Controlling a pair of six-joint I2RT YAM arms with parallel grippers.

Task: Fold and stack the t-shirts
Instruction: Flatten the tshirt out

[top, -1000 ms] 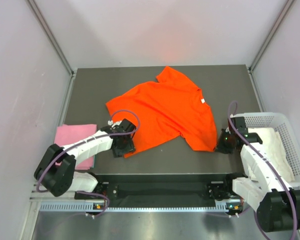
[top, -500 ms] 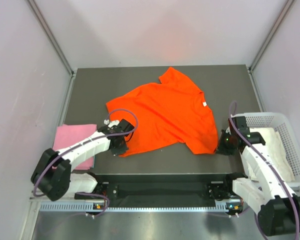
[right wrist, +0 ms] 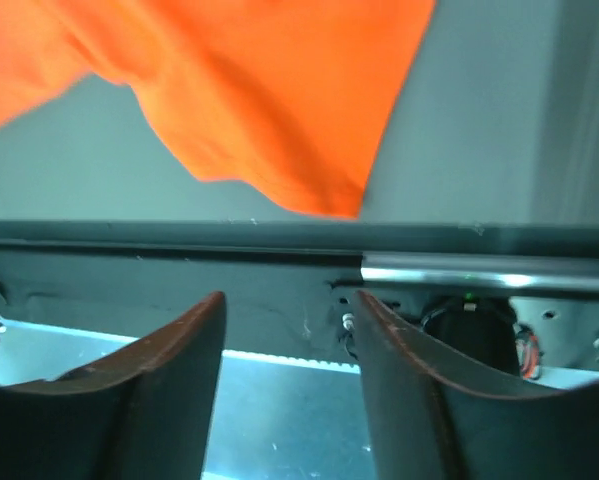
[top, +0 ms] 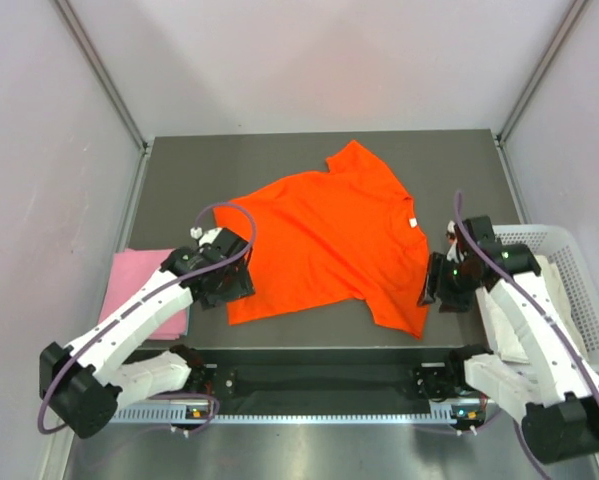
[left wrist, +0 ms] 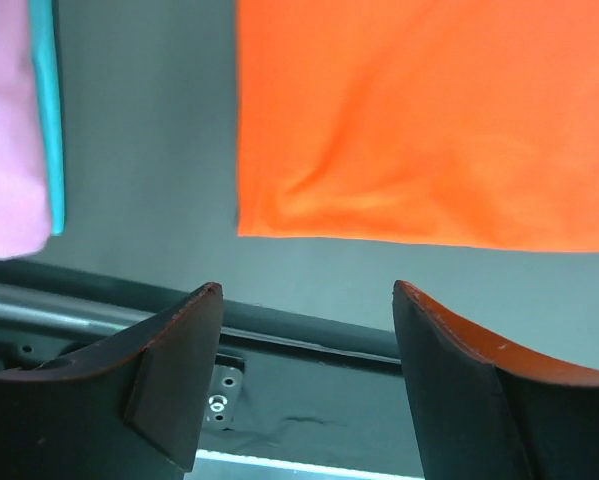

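the orange t-shirt (top: 329, 240) lies spread flat on the dark table (top: 459, 160), between my two pincers; my left pincer (top: 231, 285) hangs at its near-left hem corner, and my right pincer (top: 435, 290) stands just beside its near sleeve; both pincers have their jaws wide apart and grip nothing; in the wrist views the orange cloth sits beyond my fingertips (left wrist: 204, 310), with none of it between them; the shirt's long axis runs left to right across the table, a little slanted; its neck and white label (top: 414, 222) point right, its hem left; the pink t-shirt (top: 144, 285) lies folded on the table's near-left corner; the white t-shirt (top: 554, 300) sits in the basket (top: 579, 250) at the right
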